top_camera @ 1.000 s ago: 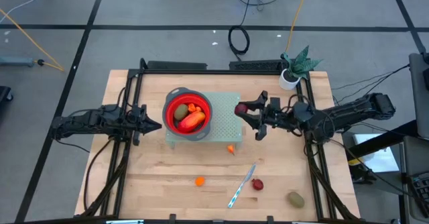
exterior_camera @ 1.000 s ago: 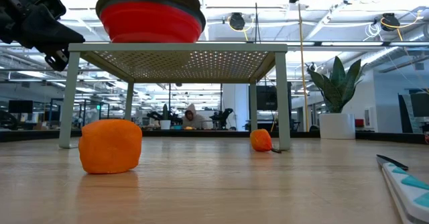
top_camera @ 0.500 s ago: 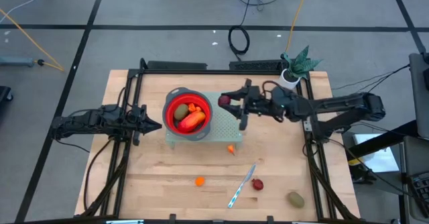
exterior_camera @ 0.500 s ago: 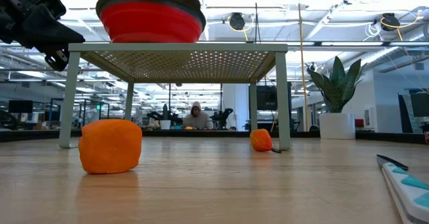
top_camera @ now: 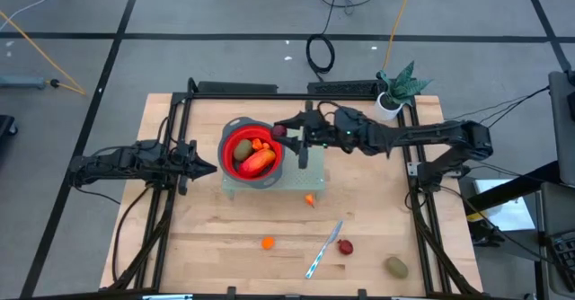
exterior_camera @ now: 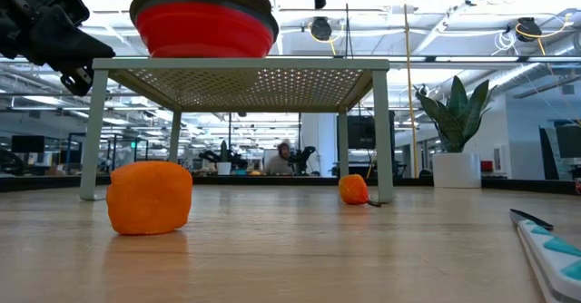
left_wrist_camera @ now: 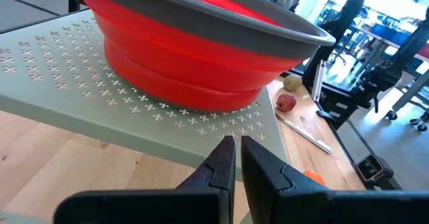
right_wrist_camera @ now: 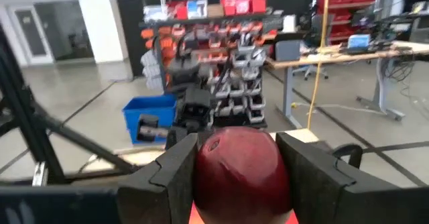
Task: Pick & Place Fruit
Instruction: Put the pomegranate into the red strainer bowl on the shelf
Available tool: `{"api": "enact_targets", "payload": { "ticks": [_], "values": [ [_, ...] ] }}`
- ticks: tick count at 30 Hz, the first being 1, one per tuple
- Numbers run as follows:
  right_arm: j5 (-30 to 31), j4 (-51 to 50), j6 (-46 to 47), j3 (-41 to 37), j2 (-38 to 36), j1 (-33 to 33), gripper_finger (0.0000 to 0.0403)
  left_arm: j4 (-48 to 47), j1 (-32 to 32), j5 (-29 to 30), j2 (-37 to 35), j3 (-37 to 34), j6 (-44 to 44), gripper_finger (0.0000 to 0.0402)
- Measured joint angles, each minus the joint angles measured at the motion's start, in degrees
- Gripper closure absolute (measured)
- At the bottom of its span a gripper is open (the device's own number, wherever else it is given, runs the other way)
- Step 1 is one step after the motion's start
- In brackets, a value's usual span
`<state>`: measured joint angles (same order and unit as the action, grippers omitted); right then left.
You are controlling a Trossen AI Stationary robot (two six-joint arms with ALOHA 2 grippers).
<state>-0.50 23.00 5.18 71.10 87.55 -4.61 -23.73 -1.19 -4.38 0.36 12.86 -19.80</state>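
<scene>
Right tool (top_camera: 286,134) clenches a round dark-red toy fruit (right_wrist_camera: 241,169); the red collapsible bowl (top_camera: 230,147) lies at its nine o'clock.

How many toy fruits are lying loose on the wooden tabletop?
4: small orange fruit by the stand's corner, orange one near the front, red one beside the knife, olive-brown one front right. Others may be hidden.

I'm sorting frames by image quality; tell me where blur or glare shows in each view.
Right wrist view: the dark red fruit held in the right gripper is soft, the room behind smeared. Low view: bright ceiling lights, the near orange fruit slightly soft. Left wrist view: the red bowl is crisp. High view: even light, no glare.
</scene>
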Motion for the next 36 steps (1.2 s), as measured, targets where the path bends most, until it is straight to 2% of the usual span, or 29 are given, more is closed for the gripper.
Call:
{"api": "enact_targets", "payload": {
  "ticks": [16,36],
  "values": [
    [-7.5,-0.6,2.1,4.8,9.6,-0.3,0.0221,0.0,0.0,0.0,0.0,0.0,-0.1,0.0378],
    [-7.1,-5.4,-1.8,4.7,11.8,-0.7,0.022,0.0,0.0,0.0,0.0,0.0,-0.2,0.0378]
  ]
}}
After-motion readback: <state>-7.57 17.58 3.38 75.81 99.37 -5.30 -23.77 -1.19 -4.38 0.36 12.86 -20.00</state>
